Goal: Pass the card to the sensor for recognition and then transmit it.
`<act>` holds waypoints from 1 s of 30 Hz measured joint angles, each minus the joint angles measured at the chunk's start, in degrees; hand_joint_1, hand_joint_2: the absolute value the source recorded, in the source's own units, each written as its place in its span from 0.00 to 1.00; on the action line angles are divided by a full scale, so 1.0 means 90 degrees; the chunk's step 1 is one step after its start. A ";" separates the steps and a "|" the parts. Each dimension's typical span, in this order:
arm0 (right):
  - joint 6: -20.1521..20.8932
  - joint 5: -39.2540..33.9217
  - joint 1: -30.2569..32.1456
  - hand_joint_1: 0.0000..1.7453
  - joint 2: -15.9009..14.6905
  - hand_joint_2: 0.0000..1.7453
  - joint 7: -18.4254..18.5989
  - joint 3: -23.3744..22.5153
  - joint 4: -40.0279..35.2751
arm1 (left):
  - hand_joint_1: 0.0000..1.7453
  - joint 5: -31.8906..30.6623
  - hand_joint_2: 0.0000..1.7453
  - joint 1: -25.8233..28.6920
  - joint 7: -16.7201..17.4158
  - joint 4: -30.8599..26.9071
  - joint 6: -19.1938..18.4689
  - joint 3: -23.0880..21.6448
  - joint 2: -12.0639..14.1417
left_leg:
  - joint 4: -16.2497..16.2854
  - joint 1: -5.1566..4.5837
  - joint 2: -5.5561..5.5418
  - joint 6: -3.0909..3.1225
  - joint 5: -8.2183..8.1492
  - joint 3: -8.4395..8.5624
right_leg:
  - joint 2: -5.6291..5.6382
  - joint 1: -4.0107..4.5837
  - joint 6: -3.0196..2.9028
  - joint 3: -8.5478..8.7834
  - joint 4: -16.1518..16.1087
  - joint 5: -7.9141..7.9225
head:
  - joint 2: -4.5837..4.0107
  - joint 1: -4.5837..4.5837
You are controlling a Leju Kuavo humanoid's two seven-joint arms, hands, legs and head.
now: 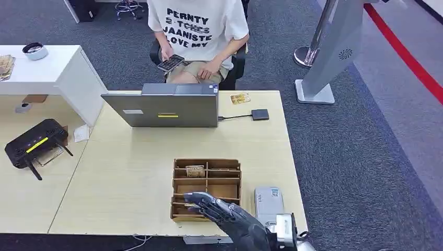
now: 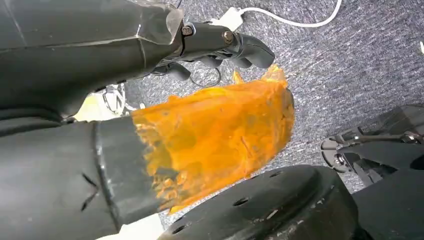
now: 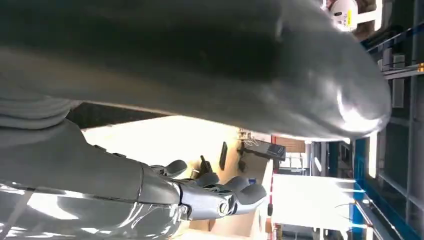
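Note:
A brown cardboard divider box (image 1: 207, 180) stands on the table's near side, with a small card (image 1: 195, 170) upright in a far-left slot. My right hand (image 1: 219, 209) reaches over the box's front row, fingers spread and holding nothing; the right wrist view shows its fingers (image 3: 240, 195) bare. Just right of the box lies a grey flat sensor unit (image 1: 268, 201). My left hand (image 2: 200, 125), its thumb wrapped in orange tape, hangs above carpet and holds nothing.
A grey laptop (image 1: 162, 107) stands at the table's far side, cabled to a small black box (image 1: 259, 114). Another card (image 1: 240, 98) lies near the far edge. A seated person (image 1: 198, 36) holds a phone. A black router (image 1: 34, 144) sits on the left table.

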 joint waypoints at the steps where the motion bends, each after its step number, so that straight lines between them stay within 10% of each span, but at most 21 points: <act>1: 0.0005 -0.0003 0.0001 0.00 -0.0002 0.00 -0.0002 0.0000 0.0020 | 0.00 0.0000 0.00 0.0000 0.0000 0.0000 0.0000 0.0000 0.0000 | 0.0000 0.0000 0.0000 0.0000 0.0000 0.0000 | 0.0000 0.0000 0.0000 0.0000 0.0000 0.0000 | 0.0000 0.0000; 7: 0.0073 -0.0005 -0.0001 0.00 -0.0002 0.00 -0.0010 0.0010 0.0119 | 0.00 0.0000 0.00 0.0000 0.0002 0.0000 0.0000 0.0000 0.0002 | 0.0000 0.0000 0.0000 0.0000 0.0000 -0.0001 | 0.0000 0.0000 0.0000 0.0000 0.0000 0.0000 | 0.0000 0.0000; 8: 0.0070 0.0003 -0.0002 0.00 -0.0002 1.00 -0.0019 0.0012 0.0124 | 0.00 0.0000 0.00 0.0000 0.0002 0.0000 0.0000 0.0000 0.0005 | 0.0000 0.0000 0.0000 0.0000 0.0000 -0.0001 | 0.0000 0.0000 0.0000 0.0000 0.0000 0.0000 | 0.0000 0.0002; 19: -0.0610 0.0720 -0.0026 0.00 0.0000 1.00 -0.0034 0.0024 0.0161 | 0.00 0.0026 0.00 0.0000 0.0010 0.0000 0.0005 0.0000 0.0019 | 0.0000 0.0000 0.0000 0.0000 0.0000 -0.0001 | 0.0000 0.0000 0.0000 0.0001 0.0000 0.0000 | 0.0000 0.0002; 30: -0.3799 0.4233 -0.0095 0.00 0.0000 1.00 0.0371 0.0138 0.0071 | 0.00 0.0131 0.00 0.0002 0.0039 0.0000 0.0039 0.0065 0.0015 | 0.0000 0.0000 0.0000 0.0000 0.0000 -0.0002 | 0.0001 0.0000 0.0000 0.0000 0.0000 0.0000 | 0.0000 0.0000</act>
